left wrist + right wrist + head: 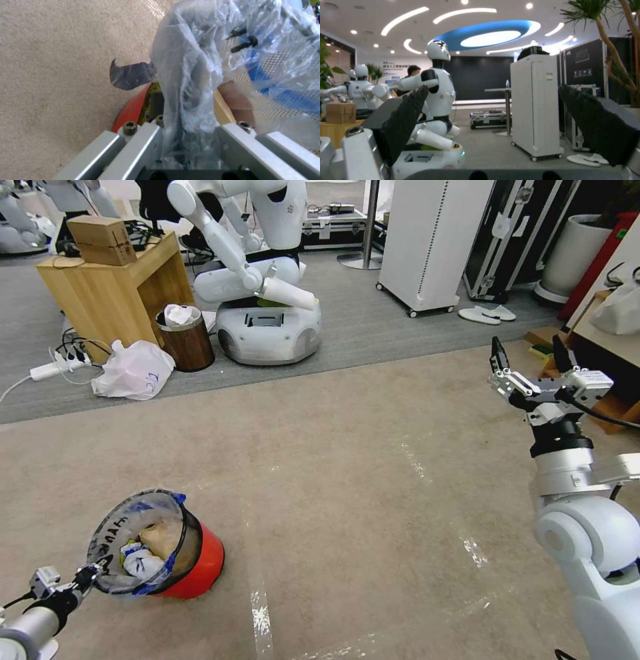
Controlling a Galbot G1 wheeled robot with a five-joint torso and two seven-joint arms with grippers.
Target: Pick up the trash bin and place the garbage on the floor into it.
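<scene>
The red trash bin [200, 570] stands tilted on the beige floor [347, 480] at the lower left, its printed clear liner [127, 527] puffed above the rim. Garbage lies inside: a tan paper bag [158, 540] and a blue-white wrapper [141, 565]. My left gripper [93, 575] is shut on the bin's near rim. In the left wrist view the liner [190, 75] bunches between the fingers, beside the red wall [131, 110]. My right gripper [530, 357] is raised at the right, open and empty, its black pads [405, 117] spread wide.
On the darker carpet behind stand a brown wood-look bin [188, 342], a white plastic bag [135, 370], a wooden table [113, 287] and another robot [267, 323]. A white cabinet [427, 247] is at the back. Wooden furniture [603, 403] sits close behind my right arm.
</scene>
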